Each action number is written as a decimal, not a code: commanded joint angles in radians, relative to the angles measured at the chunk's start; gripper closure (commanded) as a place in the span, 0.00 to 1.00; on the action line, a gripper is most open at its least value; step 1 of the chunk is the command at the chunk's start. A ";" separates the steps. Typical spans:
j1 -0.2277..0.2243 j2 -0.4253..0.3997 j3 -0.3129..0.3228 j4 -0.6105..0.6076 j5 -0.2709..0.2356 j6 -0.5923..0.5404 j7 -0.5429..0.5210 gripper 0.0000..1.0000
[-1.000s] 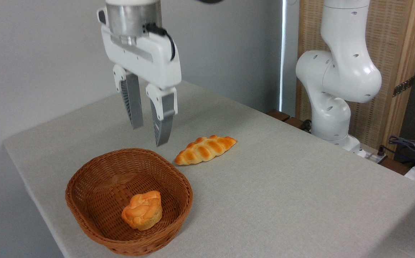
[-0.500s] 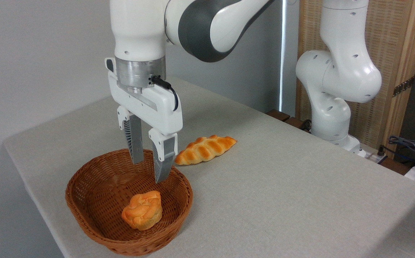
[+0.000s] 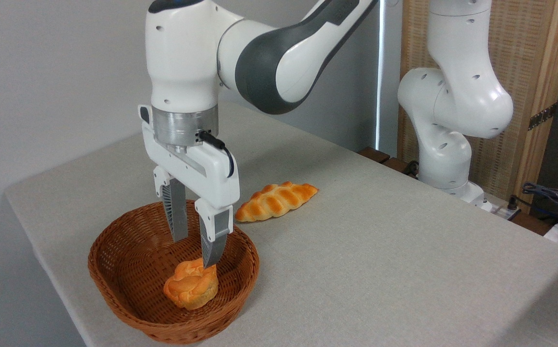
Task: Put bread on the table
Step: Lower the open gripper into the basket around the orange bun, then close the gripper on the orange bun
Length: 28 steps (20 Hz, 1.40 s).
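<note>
My claw (image 3: 194, 251) is hanging inside the basket (image 3: 129, 250) with its fingers apart, the near tip right at the top of the bread (image 3: 191, 289). The bread's sitting in the basket on the table (image 3: 380, 250), loaf (image 3: 276, 201) lying just beyond.

You see a matt, cloth-like table (image 3: 380, 250), a rough woven wicker basket (image 3: 115, 270), glossy crinkled crust on the bread (image 3: 191, 284), and the gripper (image 3: 194, 250) in smooth white plastic with ribbed grey fingers (image 3: 178, 217).
</note>
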 commanded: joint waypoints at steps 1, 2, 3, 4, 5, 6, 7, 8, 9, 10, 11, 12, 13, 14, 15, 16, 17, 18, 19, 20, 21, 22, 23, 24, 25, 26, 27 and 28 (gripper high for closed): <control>-0.002 0.005 0.004 -0.008 -0.006 0.026 0.015 0.00; -0.002 0.008 0.004 -0.008 -0.004 0.027 0.017 0.00; -0.002 0.010 0.004 -0.008 -0.004 0.029 0.017 0.00; -0.002 0.014 0.004 -0.008 -0.004 0.029 0.017 0.00; -0.002 0.016 0.004 -0.008 -0.003 0.029 0.018 0.00; -0.002 0.017 0.004 -0.008 -0.003 0.029 0.018 0.00; -0.004 0.028 0.004 -0.008 -0.003 0.031 0.020 0.00; -0.005 0.031 0.003 -0.010 -0.003 0.041 0.020 0.00; -0.005 0.031 0.002 -0.011 -0.003 0.046 0.020 0.00; -0.005 0.031 0.004 -0.013 -0.003 0.046 0.020 0.00; -0.005 0.031 0.003 -0.011 -0.003 0.047 0.020 0.00; -0.005 0.031 0.004 -0.013 -0.003 0.047 0.020 0.00; -0.005 0.033 0.003 -0.013 -0.003 0.047 0.020 0.00; -0.005 0.033 0.004 -0.013 -0.003 0.047 0.020 0.00; -0.005 0.033 0.004 -0.013 -0.003 0.047 0.020 0.00; -0.005 0.034 0.004 -0.013 -0.003 0.047 0.021 0.00; -0.005 0.034 0.003 -0.014 -0.001 0.047 0.021 0.00; -0.005 0.034 0.004 -0.014 -0.001 0.047 0.021 0.00; -0.005 0.036 0.004 -0.014 -0.001 0.049 0.021 0.00; -0.005 0.036 0.003 -0.014 0.014 0.050 0.021 0.00; -0.005 0.036 0.002 -0.014 0.043 0.049 0.021 0.00; -0.007 0.039 0.002 -0.022 0.058 0.050 0.020 0.00; -0.008 0.040 0.002 -0.023 0.061 0.052 0.018 0.00; -0.008 0.042 0.002 -0.023 0.062 0.052 0.018 0.00; -0.008 0.043 0.002 -0.023 0.062 0.057 0.017 0.00; -0.010 0.047 0.001 -0.025 0.062 0.066 0.013 0.00; -0.010 0.050 0.001 -0.027 0.060 0.075 0.010 0.00; -0.010 0.051 0.001 -0.028 0.060 0.081 0.009 0.00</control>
